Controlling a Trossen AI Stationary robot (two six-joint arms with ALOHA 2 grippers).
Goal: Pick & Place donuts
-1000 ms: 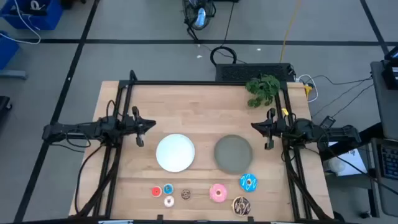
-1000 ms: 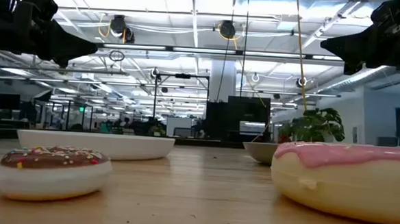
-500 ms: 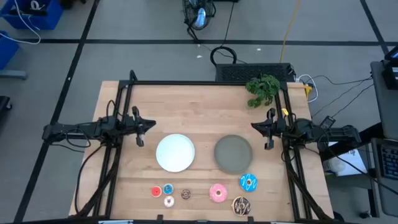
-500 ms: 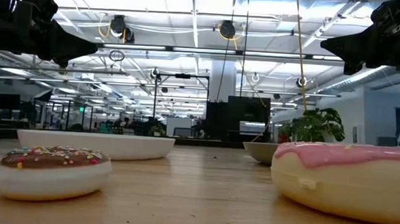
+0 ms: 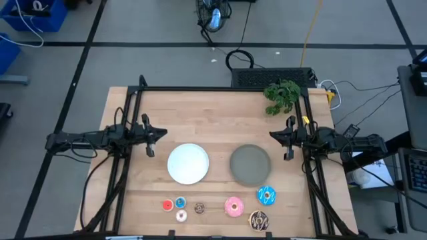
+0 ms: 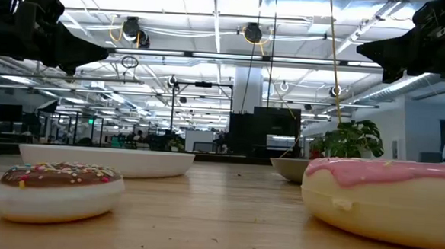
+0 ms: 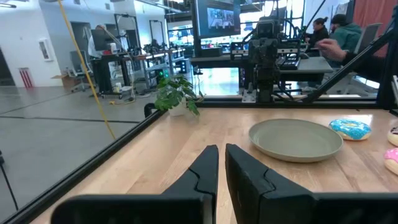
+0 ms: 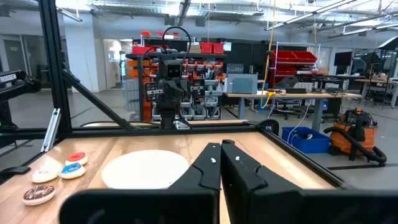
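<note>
Seven donuts lie on the table near its front edge: tiny red, blue, white and brown, then larger pink, blue sprinkled and chocolate. My left gripper hangs shut and empty above the table's left side, beyond the white plate. My right gripper hangs shut and empty at the right, beyond the grey plate. The low view shows the tiny brown donut and the pink donut close up.
A potted green plant stands at the table's far right corner. A black frame runs along the far edge and down both sides. The wood between and beyond the two plates is bare. People sit at desks in the room behind.
</note>
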